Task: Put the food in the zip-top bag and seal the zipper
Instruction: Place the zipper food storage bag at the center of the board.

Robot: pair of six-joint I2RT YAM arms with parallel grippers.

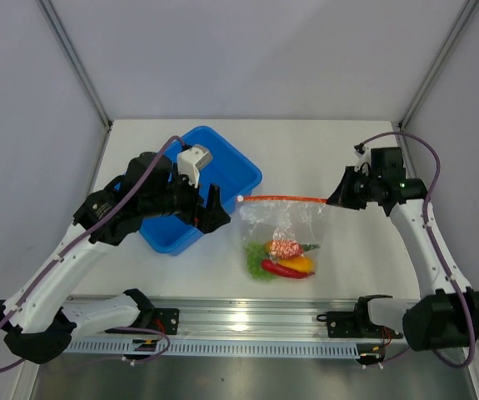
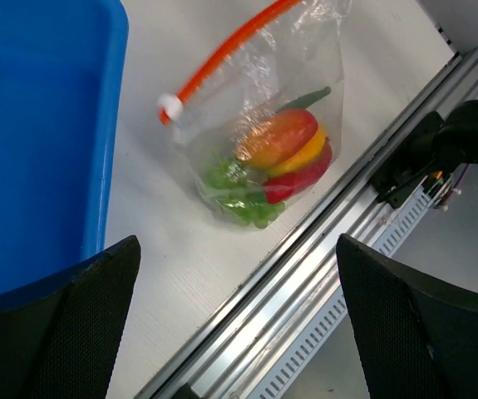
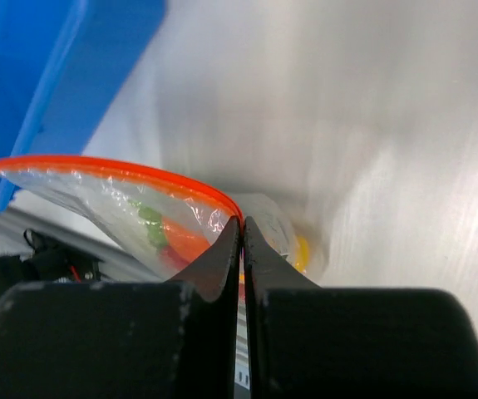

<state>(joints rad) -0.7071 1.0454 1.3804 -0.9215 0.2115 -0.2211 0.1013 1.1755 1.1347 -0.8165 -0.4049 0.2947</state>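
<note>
Right gripper (image 3: 243, 224) pinched shut on zipper (image 3: 97, 166) end, mid-right. Left gripper (image 1: 215, 210) jaws wide, empty, by blue tray (image 1: 247, 171). We saw food (image 1: 286, 258) inside zip-top bag (image 1: 282, 221), frame centre; seal looked done, only release remaining.

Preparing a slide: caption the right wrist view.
The right gripper pinches the orange zipper of the bag, food inside, blue tray behind.

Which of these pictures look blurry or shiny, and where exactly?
Top view: evenly lit and sharp, with a bright glare on the metal rail. Left wrist view: the zip-top bag is somewhat blurred, most at its white slider and orange zipper, the dark open jaws at the bottom corners crisp. Right wrist view: the table shows streaky sheen; the shut jaws and blue tray are soft.
</note>
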